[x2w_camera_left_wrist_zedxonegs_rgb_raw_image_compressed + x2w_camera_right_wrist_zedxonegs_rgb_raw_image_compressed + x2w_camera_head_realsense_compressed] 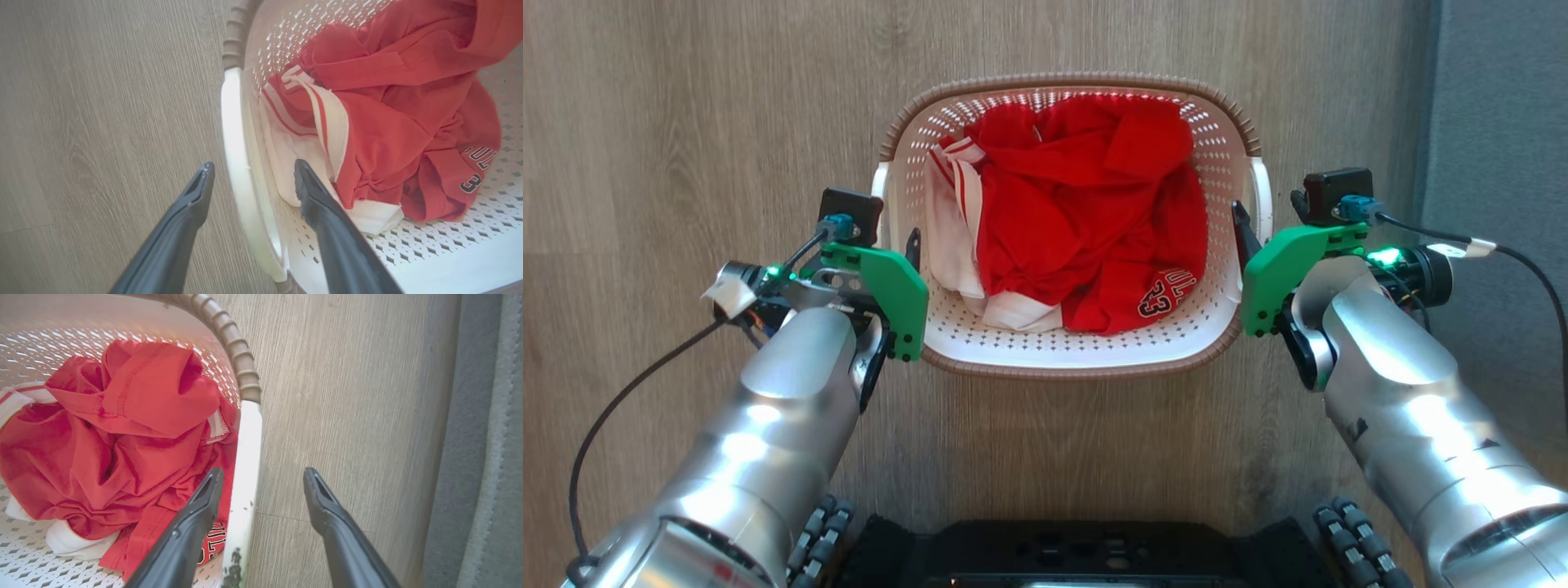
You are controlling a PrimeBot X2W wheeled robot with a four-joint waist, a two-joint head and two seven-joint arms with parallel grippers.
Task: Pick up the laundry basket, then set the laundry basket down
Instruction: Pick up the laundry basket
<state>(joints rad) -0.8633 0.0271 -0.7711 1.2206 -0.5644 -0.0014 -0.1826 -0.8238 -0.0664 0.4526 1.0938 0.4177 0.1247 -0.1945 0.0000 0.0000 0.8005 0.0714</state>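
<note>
While both my jaws straddle its handles (pixel 235 163), released | laundry basket (pixel 1013 347) at 12 o'clock | long axis 9-to-3.

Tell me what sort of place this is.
Probably a room in a home, or a mock-up of one: wood-look plank floor, a grey carpet edge at the right, and a laundry basket holding red and white clothes.

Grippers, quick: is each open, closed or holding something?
Left gripper: open, astride the left handle of the basket.
Right gripper: open, astride the right handle.
</note>
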